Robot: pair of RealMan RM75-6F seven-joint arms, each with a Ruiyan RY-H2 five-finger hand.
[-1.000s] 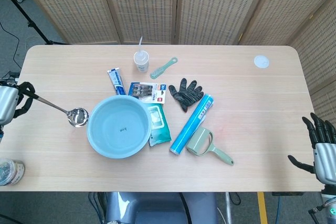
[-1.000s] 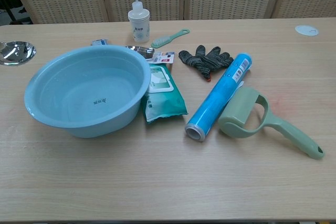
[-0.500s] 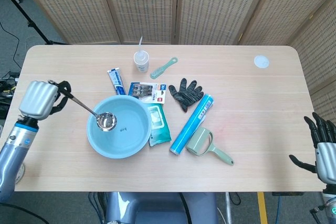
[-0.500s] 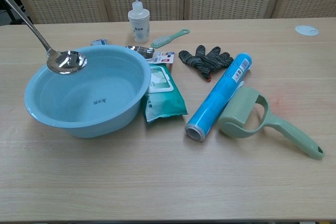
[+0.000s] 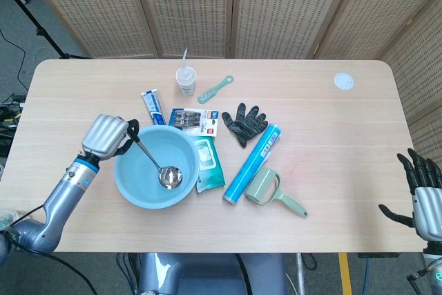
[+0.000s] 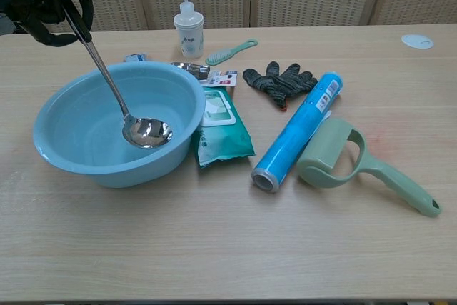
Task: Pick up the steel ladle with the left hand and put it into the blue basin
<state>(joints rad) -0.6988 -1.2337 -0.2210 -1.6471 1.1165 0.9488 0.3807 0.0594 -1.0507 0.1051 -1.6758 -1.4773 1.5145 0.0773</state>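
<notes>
The steel ladle [image 5: 153, 160] [image 6: 114, 91] slants down into the blue basin [image 5: 131, 184] [image 6: 71, 166], its bowl low inside near the basin's right side. My left hand [image 5: 107, 136] [image 6: 46, 5] grips the top of the ladle's handle, just outside the basin's left rim. Whether the ladle's bowl touches the basin floor I cannot tell. My right hand [image 5: 423, 188] hangs off the table's right edge, fingers spread and holding nothing.
Right of the basin lie a green wipes pack [image 5: 208, 164], a blue roll [image 5: 253, 162], a green lint roller [image 5: 273, 191] and a dark glove [image 5: 244, 122]. Behind it stand a squeeze bottle [image 5: 185, 78], a green brush [image 5: 215, 89], a small blue packet [image 5: 152, 106] and a card pack [image 5: 195, 120].
My left hand has moved right, up to the basin's left rim. The ladle's bowl has gone from above the basin's left part to low inside, near its right side.
</notes>
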